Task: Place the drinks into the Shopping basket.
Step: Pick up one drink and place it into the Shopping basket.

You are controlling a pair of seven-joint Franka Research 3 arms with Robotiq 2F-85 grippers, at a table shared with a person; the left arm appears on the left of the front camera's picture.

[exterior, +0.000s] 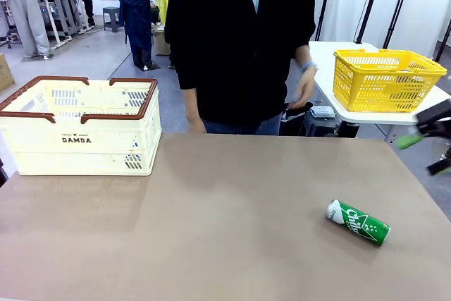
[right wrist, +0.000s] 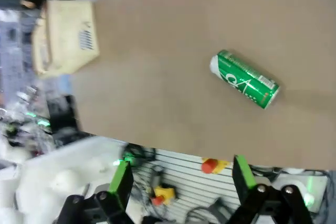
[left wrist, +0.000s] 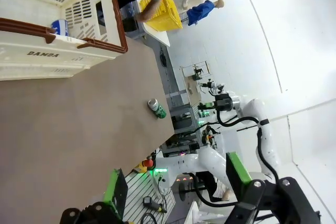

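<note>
A green drink can point(exterior: 357, 222) with white lettering lies on its side at the table's right front. It also shows as the green can point(right wrist: 244, 78) and, small and far, as the green can point(left wrist: 156, 108). The cream-white Shopping basket point(exterior: 81, 128) marked DAMDA stands at the back left. A blue can point(left wrist: 60, 26) sits inside the basket point(left wrist: 79, 45). My right gripper point(exterior: 425, 154) hovers blurred at the right edge, above and right of the green can. It is open in the right wrist view point(right wrist: 182, 179), holding nothing. My left gripper point(left wrist: 177, 182) is open and empty.
A person in a black top stands at the far side of the brown table point(exterior: 211, 230), one hand point(exterior: 304, 88) hanging near a side table. A yellow mesh basket point(exterior: 386, 79) sits on that white side table at the back right.
</note>
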